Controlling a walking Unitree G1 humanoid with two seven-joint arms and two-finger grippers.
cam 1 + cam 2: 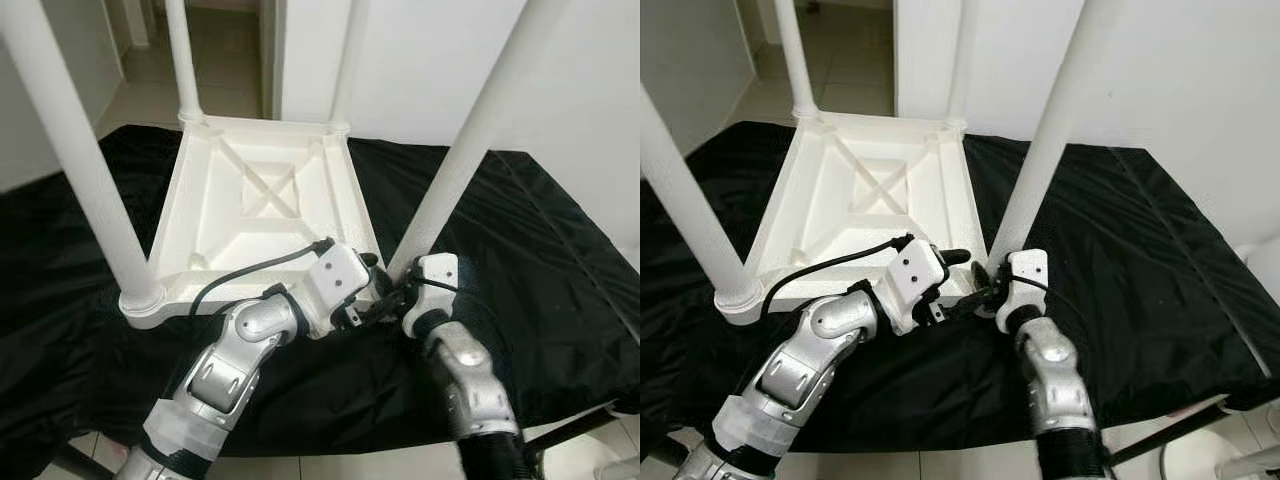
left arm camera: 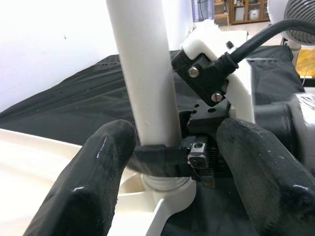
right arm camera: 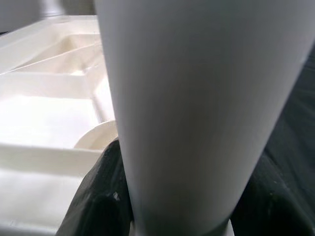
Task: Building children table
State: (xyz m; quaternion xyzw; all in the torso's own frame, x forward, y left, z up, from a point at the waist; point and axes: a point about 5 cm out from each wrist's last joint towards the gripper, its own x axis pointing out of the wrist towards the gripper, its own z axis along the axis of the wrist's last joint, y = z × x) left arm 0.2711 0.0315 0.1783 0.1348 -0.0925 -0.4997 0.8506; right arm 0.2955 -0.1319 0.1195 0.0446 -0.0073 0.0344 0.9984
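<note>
At lower centre, the right claw (image 1: 398, 292) gripped the white tubular plastic leg (image 1: 470, 150) to seat it; the left claw (image 1: 372, 282) stood released beside.

The upturned table top (image 1: 262, 210) looks like smooth white moulded plastic with a faint sheen, and the near right leg (image 1: 470, 145) is the same plain matt-white plastic. The black cloth (image 1: 520, 260) beneath them is thin and slightly shiny, creased all over. The arms wear brushed silver metal, and the left gripper's fingers (image 2: 93, 182) are glossy black, a little rubbery-looking.
</note>
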